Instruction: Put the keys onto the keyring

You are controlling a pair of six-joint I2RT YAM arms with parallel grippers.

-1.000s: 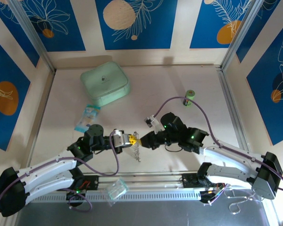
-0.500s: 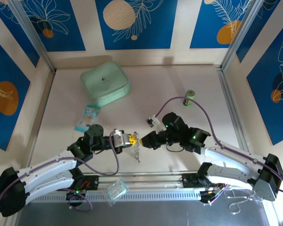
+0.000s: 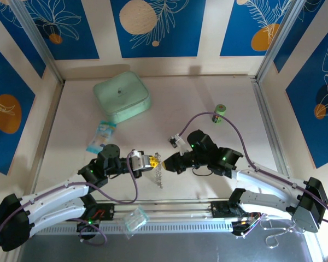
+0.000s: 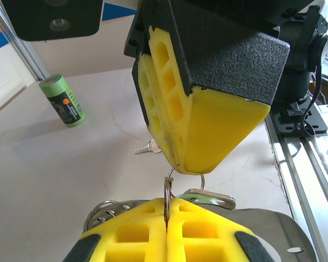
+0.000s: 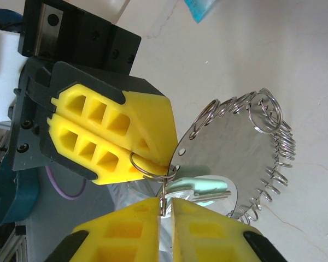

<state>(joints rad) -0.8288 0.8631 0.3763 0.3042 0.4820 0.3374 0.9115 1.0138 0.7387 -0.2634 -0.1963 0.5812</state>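
Almost nothing has moved. My left gripper (image 4: pixel 167 212) still squeezes shut on a thin ring of the keyring (image 5: pixel 235 147). My right gripper (image 5: pixel 165 210), at 3 o'clock from it, stays narrow around the next ring; I cannot tell if it pinches. The green key (image 5: pixel 199 188) sits there. The silver key (image 4: pixel 147 147) waits on the tabletop (image 4: pixel 54 180), so I am not done.
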